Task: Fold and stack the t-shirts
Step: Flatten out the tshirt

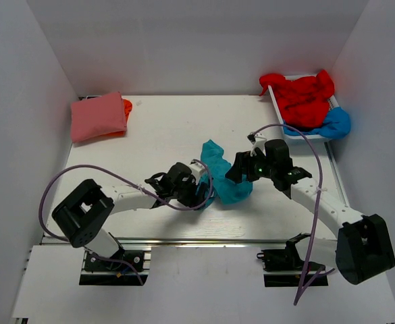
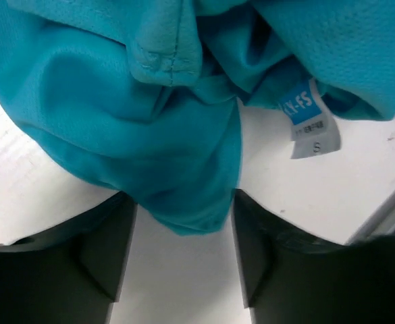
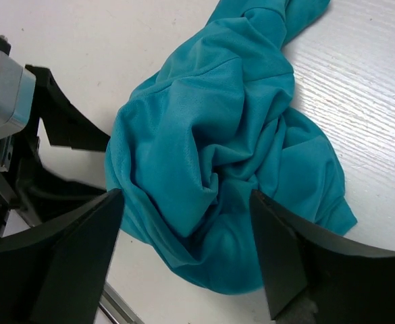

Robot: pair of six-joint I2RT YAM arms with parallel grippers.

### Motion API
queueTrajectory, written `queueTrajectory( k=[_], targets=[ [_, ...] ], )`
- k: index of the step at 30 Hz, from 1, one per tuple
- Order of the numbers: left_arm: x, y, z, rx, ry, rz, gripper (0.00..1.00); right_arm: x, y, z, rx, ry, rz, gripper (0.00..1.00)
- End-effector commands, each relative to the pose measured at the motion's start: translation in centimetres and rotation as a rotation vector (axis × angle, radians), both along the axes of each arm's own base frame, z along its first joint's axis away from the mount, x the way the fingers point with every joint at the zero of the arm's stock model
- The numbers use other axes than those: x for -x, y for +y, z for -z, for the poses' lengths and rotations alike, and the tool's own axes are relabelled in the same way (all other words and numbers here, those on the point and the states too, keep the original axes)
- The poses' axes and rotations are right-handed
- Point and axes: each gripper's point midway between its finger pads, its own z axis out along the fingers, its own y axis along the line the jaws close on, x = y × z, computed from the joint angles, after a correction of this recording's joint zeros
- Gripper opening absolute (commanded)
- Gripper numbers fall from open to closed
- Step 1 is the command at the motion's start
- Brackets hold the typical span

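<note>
A teal t-shirt [image 1: 222, 173] lies crumpled in the middle of the table, its size label [image 2: 311, 125] showing. My left gripper [image 1: 202, 193] is at its left edge, open, with a hanging fold [image 2: 183, 189] between the fingertips [image 2: 109, 250]. My right gripper [image 1: 240, 170] is on its right side, open, straddling the bunched cloth [image 3: 204, 169] between wide-set fingers [image 3: 292, 263]. At the back left a folded pink t-shirt [image 1: 97, 116] rests on an orange one [image 1: 125, 106]. A red t-shirt [image 1: 301, 97] and a bright blue one [image 1: 336, 124] are heaped at the back right.
The red and blue shirts sit in a white tray [image 1: 276, 98] against the right wall. White walls enclose the table on three sides. A metal rail [image 1: 204, 241] runs along the near edge. The left arm's body [image 3: 15, 135] shows beside the teal shirt.
</note>
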Motion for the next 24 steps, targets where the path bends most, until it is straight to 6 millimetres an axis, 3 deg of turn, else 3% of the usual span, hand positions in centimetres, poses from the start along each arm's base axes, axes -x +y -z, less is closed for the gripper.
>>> queueTrajectory(
  k=[1, 2, 3, 5, 6, 7, 8, 9, 11, 12, 14, 15, 16, 17, 18, 19, 20, 24],
  targets=[
    [-1.2, -0.4, -0.3, -0.024, -0.03, -0.038, 0.65, -1.2, 1.4, -2.0, -0.048, -0.059, -0.025, 0.78],
    [-1.1, -0.7, -0.1, -0.024, -0.022, -0.035, 0.6, -1.1, 1.5, -1.7, -0.049, -0.044, -0.02, 0.74],
    [-1.2, -0.9, -0.3, -0.016, -0.029, -0.035, 0.47, -1.5, 1.8, -2.0, -0.06, -0.061, -0.023, 0.7],
    [-1.6, -1.1, -0.4, -0.014, -0.029, -0.049, 0.32, -1.7, 1.8, -2.1, -0.067, -0.062, -0.014, 0.51],
    [-1.6, -0.9, -0.2, -0.024, -0.022, -0.065, 0.05, -1.9, 1.8, -2.2, -0.07, -0.067, -0.008, 0.4],
    [-2.1, -0.8, -0.8, -0.028, -0.043, -0.084, 0.0, -2.2, 1.9, -3.0, -0.08, -0.09, 0.006, 0.31],
    [-2.3, -0.5, -1.1, -0.031, -0.049, -0.106, 0.0, -2.5, 1.7, -3.3, -0.079, -0.104, 0.021, 0.1],
    [-2.6, -0.4, -2.3, -0.016, -0.079, -0.121, 0.0, -3.1, 1.3, -3.7, -0.074, -0.123, 0.056, 0.0],
    [-3.6, 0.6, -4.1, -0.013, -0.131, -0.197, 0.0, -3.5, 0.9, -5.5, -0.084, -0.179, 0.081, 0.0],
    [-3.9, 1.2, -6.3, 0.014, -0.169, -0.237, 0.0, -4.1, 0.3, -5.7, -0.069, -0.193, 0.128, 0.0],
    [-5.0, 3.2, -8.4, 0.004, -0.239, -0.343, 0.0, -4.4, -0.5, -8.0, -0.072, -0.246, 0.168, 0.0],
    [-5.7, 4.4, -9.8, 0.011, -0.267, -0.409, 0.0, -5.1, -1.7, -8.9, -0.044, -0.287, 0.245, 0.0],
    [-6.5, 6.4, -12.6, 0.007, -0.348, -0.504, 0.0, -5.4, -2.4, -11.1, -0.05, -0.334, 0.278, 0.0],
    [-6.9, 7.2, -14.4, 0.021, -0.388, -0.546, 0.0, -5.5, -3.3, -11.1, -0.012, -0.347, 0.313, 0.0],
    [-7.2, 8.9, -15.6, -0.005, -0.433, -0.616, 0.0, -5.7, -4.9, -13.4, -0.007, -0.414, 0.388, 0.0],
    [-7.4, 9.6, -17.2, 0.006, -0.469, -0.64, 0.0, -5.7, -5.3, -14.7, -0.006, -0.452, 0.402, 0.0],
    [-7.4, 10.1, -20.1, 0.062, -0.517, -0.666, 0.0, -5.5, -6.2, -16.1, -0.003, -0.496, 0.437, 0.0],
    [-7.3, 13.2, -25.9, 0.11, -0.63, -0.79, 0.0, -5.0, -7.7, -20.7, -0.003, -0.631, 0.474, 0.0]
  ],
)
